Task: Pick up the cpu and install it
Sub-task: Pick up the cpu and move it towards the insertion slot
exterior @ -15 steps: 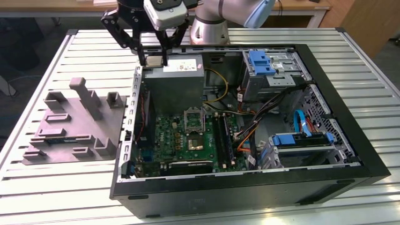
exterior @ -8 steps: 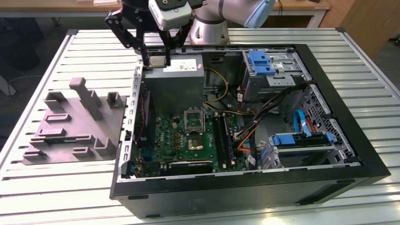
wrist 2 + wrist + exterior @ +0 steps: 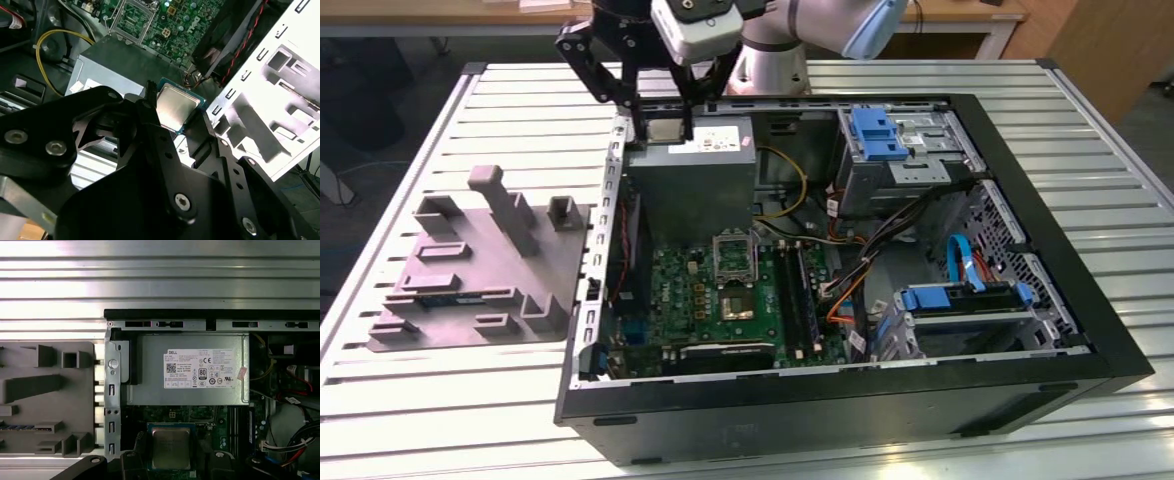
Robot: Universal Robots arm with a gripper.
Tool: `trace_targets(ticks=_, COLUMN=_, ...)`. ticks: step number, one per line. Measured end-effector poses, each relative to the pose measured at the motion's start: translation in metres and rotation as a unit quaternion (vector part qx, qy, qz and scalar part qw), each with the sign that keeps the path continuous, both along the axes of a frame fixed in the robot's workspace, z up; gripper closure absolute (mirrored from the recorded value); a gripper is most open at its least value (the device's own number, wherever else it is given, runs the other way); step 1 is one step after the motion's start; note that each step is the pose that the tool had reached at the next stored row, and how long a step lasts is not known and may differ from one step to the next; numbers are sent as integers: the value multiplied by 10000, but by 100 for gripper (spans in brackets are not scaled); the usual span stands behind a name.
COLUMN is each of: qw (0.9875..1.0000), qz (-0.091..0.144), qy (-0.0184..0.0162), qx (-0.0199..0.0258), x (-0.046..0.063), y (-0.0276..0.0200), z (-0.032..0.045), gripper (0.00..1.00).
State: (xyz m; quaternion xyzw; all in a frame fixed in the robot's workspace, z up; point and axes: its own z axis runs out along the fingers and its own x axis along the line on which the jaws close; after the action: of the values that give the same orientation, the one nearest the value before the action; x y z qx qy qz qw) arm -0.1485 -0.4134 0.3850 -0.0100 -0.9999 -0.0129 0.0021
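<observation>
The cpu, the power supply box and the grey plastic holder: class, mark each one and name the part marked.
cpu (image 3: 176, 111): second wrist view, on its silvery metal top.
power supply box (image 3: 147, 370): first wrist view, on bare metal beside its label.
grey plastic holder (image 3: 486, 188): exterior view, on its tall upright post.

The cpu (image 3: 175, 106) — flat silvery square, green-rimmed — sits clasped in the gripper (image 3: 177, 116).

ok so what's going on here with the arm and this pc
The robot arm's gripper is shut on the cpu, holding it by its edges in the air over the open computer case, near the grey power supply. The cpu is not yet in the motherboard's socket, which lies further inside the case. The grey moulded holder sits on the table beside the case.
</observation>
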Motion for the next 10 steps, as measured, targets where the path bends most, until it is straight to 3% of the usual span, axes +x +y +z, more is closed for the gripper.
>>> trace_targets(ticks=10, qw=10000, qz=-3, qy=0, qx=0, x=290, y=-14, z=-24, gripper=53)
